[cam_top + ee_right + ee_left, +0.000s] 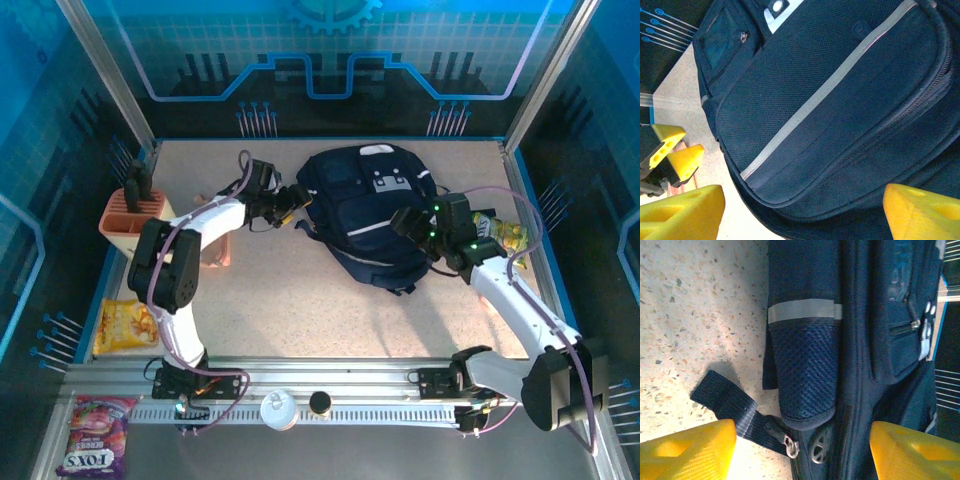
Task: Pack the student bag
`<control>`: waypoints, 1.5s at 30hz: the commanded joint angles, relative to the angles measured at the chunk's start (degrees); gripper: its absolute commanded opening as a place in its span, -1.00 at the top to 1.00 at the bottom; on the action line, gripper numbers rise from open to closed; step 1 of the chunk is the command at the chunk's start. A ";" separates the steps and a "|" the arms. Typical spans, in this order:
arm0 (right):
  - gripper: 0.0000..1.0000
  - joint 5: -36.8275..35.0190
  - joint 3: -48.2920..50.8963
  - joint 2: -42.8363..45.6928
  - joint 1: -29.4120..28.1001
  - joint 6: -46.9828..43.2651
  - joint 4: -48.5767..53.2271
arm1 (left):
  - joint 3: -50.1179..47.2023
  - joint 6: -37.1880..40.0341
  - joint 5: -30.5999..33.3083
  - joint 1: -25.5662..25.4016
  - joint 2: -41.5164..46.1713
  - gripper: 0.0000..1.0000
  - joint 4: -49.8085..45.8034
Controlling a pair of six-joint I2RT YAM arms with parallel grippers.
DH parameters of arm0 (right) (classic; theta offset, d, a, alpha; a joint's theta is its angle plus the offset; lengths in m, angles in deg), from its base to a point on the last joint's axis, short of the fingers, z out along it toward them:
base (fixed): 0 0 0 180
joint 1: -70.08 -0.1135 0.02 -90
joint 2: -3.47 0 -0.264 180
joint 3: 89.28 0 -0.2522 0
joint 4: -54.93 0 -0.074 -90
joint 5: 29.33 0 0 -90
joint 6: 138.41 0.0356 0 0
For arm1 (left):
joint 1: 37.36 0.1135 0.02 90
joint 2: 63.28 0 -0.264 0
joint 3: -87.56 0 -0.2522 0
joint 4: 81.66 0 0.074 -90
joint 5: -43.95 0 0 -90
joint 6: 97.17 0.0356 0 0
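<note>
Navy student bag point(372, 215) is lying flat on the speckled table point(300, 320), toward the far middle, with its grey-white patch point(385, 185) facing up near the end closest to the back wall. The left gripper point(293, 203) is hanging just beside the bag's left edge. In the left wrist view its yellow fingers point(685, 452) are standing wide apart and clamping nothing. Beyond them a mesh side pocket point(805, 375) is showing under a grey stripe point(805, 310), and a black strap point(725, 400) is trailing onto the table. The right gripper point(412, 222) is hovering over the bag's right side, its jaws likewise spread wide and holding nothing. Its wrist camera is looking onto the front panel, where a grey diagonal stripe point(830, 85) is running across. A pink organiser point(135, 215) is sitting at the table's left, and a yellow snack packet point(125, 325) is lying nearer the front left edge. Another packet point(503, 238) is peeking out just beside the bag's right side, and a candy bag point(95, 435) is resting on the near ledge.
</note>
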 commanded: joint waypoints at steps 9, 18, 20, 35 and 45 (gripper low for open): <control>-0.65 3.30 -0.80 -3.09 -1.05 -1.43 -2.09 | 7.57 -4.63 -7.74 -0.05 -9.35 -0.08 5.82; -0.59 6.82 0.31 -9.23 -1.08 -1.56 -6.86 | 7.74 -5.56 -8.22 -0.07 -10.20 0.54 5.63; -0.57 6.86 -0.36 -11.11 -1.06 -2.08 -7.30 | 7.31 -5.29 -7.75 0.02 -9.35 0.72 5.45; -0.44 7.06 -21.39 -35.85 -0.70 -15.61 -6.36 | -9.30 -8.04 -2.51 1.07 8.96 1.00 7.85; -0.46 2.60 -27.02 -33.70 -0.72 -22.62 1.94 | -14.64 -10.52 -3.73 -1.62 12.12 1.00 8.95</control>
